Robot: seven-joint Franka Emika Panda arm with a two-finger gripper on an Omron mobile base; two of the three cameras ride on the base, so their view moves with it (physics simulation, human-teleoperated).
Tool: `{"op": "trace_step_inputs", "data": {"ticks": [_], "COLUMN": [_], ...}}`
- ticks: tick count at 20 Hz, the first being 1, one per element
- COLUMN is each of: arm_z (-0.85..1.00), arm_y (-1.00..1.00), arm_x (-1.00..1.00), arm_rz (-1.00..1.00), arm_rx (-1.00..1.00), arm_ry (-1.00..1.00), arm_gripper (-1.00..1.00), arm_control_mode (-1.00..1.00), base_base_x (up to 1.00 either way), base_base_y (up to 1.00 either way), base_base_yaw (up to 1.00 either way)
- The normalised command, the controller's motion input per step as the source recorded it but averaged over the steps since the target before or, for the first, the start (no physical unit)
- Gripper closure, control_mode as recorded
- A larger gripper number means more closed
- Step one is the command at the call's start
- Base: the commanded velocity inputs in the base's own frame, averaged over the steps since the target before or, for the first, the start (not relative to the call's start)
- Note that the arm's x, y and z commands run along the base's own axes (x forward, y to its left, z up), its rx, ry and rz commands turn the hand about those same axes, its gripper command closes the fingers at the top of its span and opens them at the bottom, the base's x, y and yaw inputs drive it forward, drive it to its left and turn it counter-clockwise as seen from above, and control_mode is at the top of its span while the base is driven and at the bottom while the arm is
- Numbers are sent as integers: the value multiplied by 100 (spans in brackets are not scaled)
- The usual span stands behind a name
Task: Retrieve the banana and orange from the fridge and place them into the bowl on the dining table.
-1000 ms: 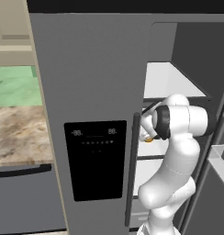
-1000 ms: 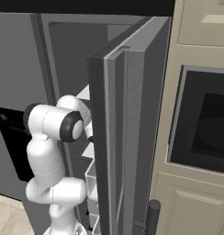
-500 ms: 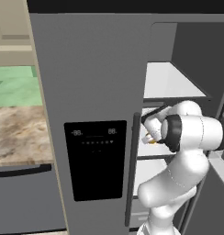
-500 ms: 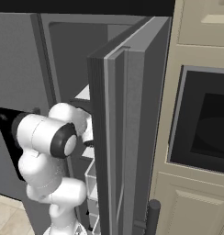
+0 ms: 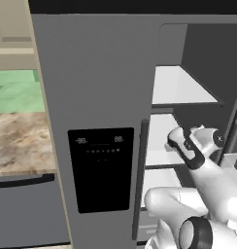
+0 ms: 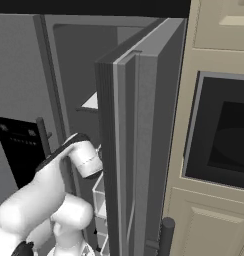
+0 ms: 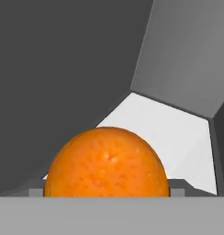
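Jaws stand wide, one finger tip (image 7: 36, 193) on each side of the orange (image 7: 106, 162), which is held clear of a white shelf (image 7: 176, 133) inside the open fridge (image 5: 101, 97).

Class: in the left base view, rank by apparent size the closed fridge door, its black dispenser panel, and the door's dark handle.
1. Closed fridge door, largest by far.
2. Black dispenser panel.
3. Dark handle: taller than the panel but far thinner, so it covers the least area.

Kitchen, grey fridge (image 5: 96, 87), wall oven (image 6: 221, 135), beige cabinets (image 6: 209, 225)
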Motion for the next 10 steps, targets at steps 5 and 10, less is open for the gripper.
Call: {"op": "trace_step_inputs", "data": {"ticks": [5,10], "arm_z": [100,100], "arm_y": [-2,-15], "arm_x": [-100,-100], "arm_rz": [0,-2], "arm_rx": [-9,-8], "arm_ry": [-2,3], "arm_gripper": [100,100], "arm_control_mode": [-100,-100], "base_base_x": [0,0], "base_base_y": [0,0], "base_base_yaw": [0,0]}}
